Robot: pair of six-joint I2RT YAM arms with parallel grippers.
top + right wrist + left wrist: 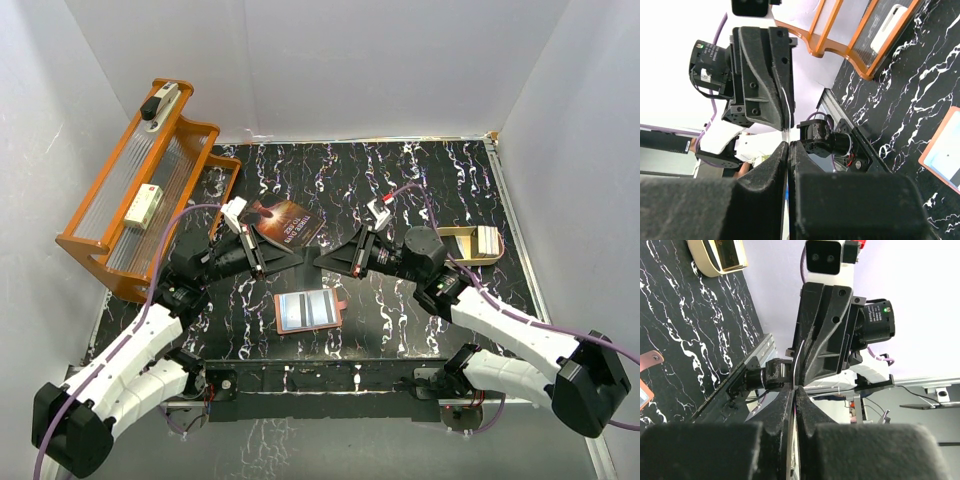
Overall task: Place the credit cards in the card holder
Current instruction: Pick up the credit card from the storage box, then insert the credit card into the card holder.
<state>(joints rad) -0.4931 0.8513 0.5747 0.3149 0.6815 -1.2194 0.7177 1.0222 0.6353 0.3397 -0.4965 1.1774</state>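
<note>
The card holder (308, 311) lies open on the black marbled table, reddish-brown, with a pale blue-white credit card (305, 309) lying in it and its snap tab to the right. Both grippers meet tip to tip above and behind it. My left gripper (301, 252) and my right gripper (321, 256) are both shut on the same thin credit card, seen edge-on in the left wrist view (798, 357) and in the right wrist view (789, 112). The card's black face shows between the grippers. The holder's edge shows in the right wrist view (945, 150).
A dark paperback book (285, 222) lies just behind the grippers. A beige-gold tin (470, 243) stands at the right, also in the left wrist view (720, 255). An orange rack (140, 190) holding a white device stands at the far left.
</note>
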